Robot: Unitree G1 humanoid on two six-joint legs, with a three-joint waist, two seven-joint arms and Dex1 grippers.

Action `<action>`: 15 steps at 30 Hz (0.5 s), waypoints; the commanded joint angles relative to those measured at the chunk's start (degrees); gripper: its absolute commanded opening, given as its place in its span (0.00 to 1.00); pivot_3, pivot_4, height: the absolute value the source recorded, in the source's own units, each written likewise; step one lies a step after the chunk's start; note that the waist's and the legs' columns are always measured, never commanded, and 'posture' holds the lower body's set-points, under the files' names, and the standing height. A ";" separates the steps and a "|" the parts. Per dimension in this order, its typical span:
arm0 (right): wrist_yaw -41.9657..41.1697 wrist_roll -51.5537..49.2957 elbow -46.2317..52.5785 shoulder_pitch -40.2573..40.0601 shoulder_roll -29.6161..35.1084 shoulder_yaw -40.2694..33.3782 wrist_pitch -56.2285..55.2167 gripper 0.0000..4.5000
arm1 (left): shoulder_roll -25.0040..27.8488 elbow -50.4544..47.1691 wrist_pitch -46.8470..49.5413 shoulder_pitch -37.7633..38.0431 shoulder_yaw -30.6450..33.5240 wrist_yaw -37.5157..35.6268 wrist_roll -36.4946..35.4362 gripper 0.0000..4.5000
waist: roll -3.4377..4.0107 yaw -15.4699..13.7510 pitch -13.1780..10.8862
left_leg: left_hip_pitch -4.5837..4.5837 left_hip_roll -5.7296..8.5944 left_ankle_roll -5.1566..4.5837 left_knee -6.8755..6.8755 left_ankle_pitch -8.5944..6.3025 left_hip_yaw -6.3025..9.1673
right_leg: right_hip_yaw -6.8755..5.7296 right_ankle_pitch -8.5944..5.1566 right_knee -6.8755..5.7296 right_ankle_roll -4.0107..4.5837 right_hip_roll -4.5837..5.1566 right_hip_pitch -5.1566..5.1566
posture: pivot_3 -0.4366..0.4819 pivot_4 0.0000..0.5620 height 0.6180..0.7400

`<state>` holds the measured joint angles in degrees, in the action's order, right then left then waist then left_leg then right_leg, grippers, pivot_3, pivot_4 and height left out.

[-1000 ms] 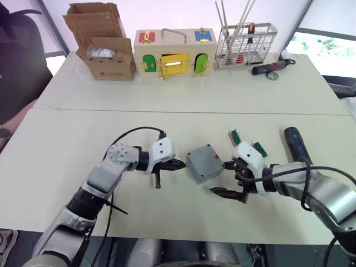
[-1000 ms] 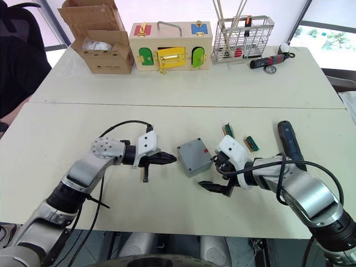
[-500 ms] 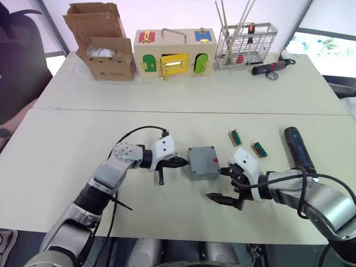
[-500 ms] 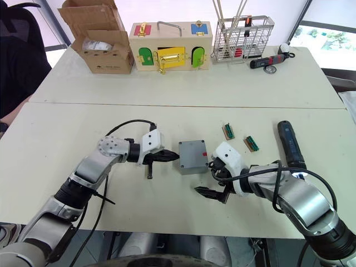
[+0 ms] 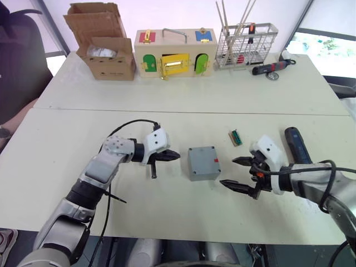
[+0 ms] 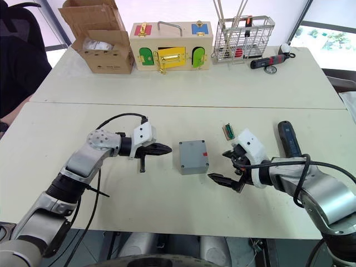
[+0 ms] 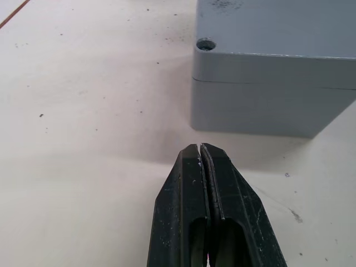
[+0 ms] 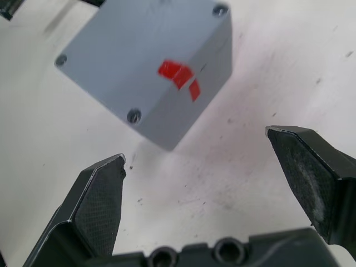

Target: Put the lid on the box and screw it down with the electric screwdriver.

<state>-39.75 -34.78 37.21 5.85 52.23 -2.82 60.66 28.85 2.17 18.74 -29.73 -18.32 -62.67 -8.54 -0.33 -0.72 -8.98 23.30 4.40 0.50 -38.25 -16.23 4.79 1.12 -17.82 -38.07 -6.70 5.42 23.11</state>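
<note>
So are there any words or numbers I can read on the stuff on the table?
None can be read.
The cardboard box: a small dark print on its front, too small to read.
The box: a red mark on its side, no letters.
The wooden box: coloured doors and locks, no writing to make out.
The electric screwdriver: no label to make out.

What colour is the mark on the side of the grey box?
Red. The mark on the box shows best in the right wrist view.
</note>
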 commanded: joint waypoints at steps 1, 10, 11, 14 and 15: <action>0.26 0.12 -0.68 1.98 -1.08 -0.75 -1.91 1.00 | 0.46 -3.97 0.78 0.19 0.61 -0.20 -0.80 0.00 | 0.00 0.05 0.00 | 0.00 0.00 0.00 0.00 0.00 0.00 | 0.00 0.00 -0.01 0.00 0.00 0.00 | 0.48 0.27 1.00; 3.32 -0.85 -5.93 3.94 -6.04 -6.13 -3.26 1.00 | 3.00 -8.56 3.78 -1.71 1.90 -1.45 -2.37 0.00 | 0.00 0.00 0.00 | 0.00 -0.01 0.01 0.00 0.00 0.01 | 0.02 0.00 -0.02 0.00 -0.01 0.01 | 0.48 0.27 1.00; 3.16 -1.02 -5.52 3.71 -6.26 -5.84 -2.98 1.00 | 3.51 -8.95 3.91 -1.74 1.72 -2.00 -2.51 0.00 | 0.00 0.06 0.00 | 0.00 -0.01 0.01 0.00 0.00 0.01 | 0.02 0.00 -0.02 0.00 -0.01 0.01 | 0.48 0.27 1.00; 2.78 -2.36 -3.39 2.66 -7.01 -4.15 -1.98 1.00 | 2.68 -8.41 3.49 -1.91 1.44 -0.53 -2.05 0.00 | 0.00 0.05 0.00 | 0.00 -0.01 0.01 0.01 0.00 0.01 | 0.02 0.00 -0.02 0.00 -0.02 0.02 | 0.48 0.27 1.00; 3.05 -2.89 -2.76 2.63 -7.50 -3.82 -1.52 1.00 | 2.40 -8.26 3.59 -1.90 1.19 -0.38 -2.08 0.00 | 0.00 0.03 0.00 | 0.00 -0.02 0.01 0.01 0.00 0.01 | 0.02 0.00 -0.02 0.00 -0.02 0.02 | 0.48 0.27 1.00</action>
<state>-36.61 -36.01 31.72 8.34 45.32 -6.77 58.96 31.56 -4.84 22.43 -30.59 -18.16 -63.45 -10.17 -0.32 -0.69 -8.98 23.30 4.38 0.50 -38.24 -16.23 4.81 1.15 -17.82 -38.09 -6.70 5.41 23.12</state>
